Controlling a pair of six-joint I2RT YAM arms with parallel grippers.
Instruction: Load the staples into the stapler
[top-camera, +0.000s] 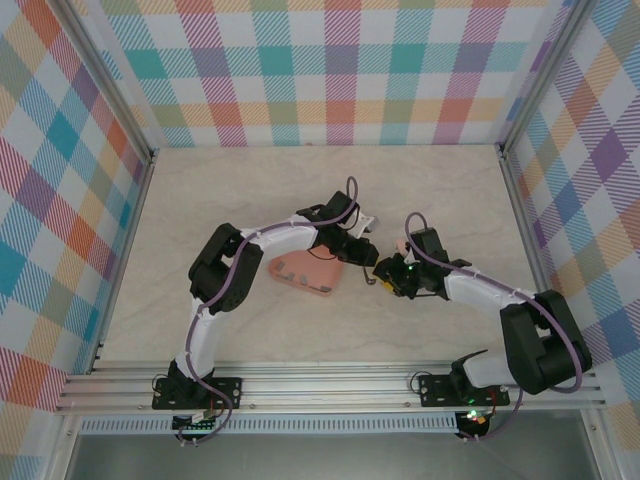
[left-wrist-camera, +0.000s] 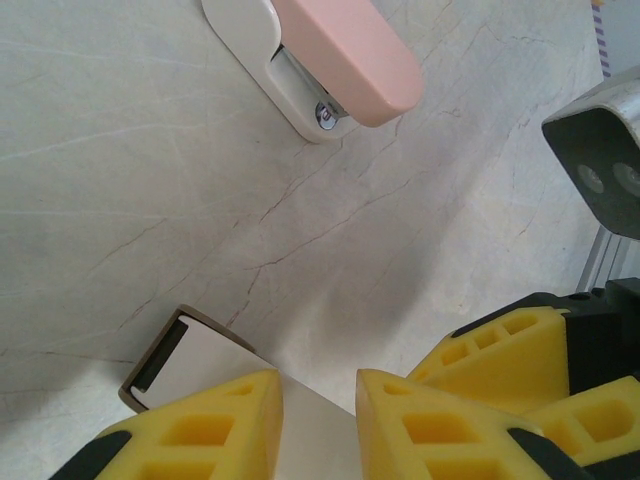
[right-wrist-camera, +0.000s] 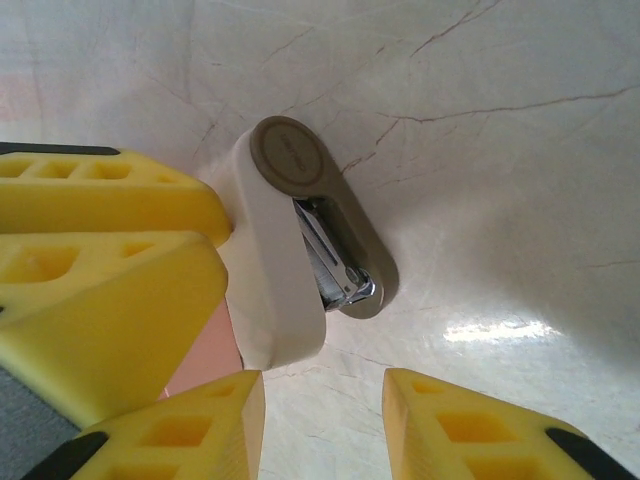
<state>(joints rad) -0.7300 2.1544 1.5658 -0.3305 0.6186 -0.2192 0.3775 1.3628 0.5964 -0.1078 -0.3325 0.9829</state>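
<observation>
- I'm working over a pale marbled table (top-camera: 250, 200) boxed in by plaid walls (top-camera: 330, 70).
- Nearest me, the right gripper (right-wrist-camera: 322, 405) hovers just beside the stapler (right-wrist-camera: 275, 250). Its jaws are parted with bare table between them, and I see nothing held.
- Just left of the stapler, the staples (top-camera: 299, 271) lie as tiny dark strips in the pink tray (top-camera: 325, 290), not yet loaded.
- I judge those strips light, thin and brittle. I'd pinch one gently across its long sides at mid-length, or it may snap or skid away.
- Farther out, the left gripper (left-wrist-camera: 318, 400) is clamped on the stapler's white body, whose metal channel is exposed.
</observation>
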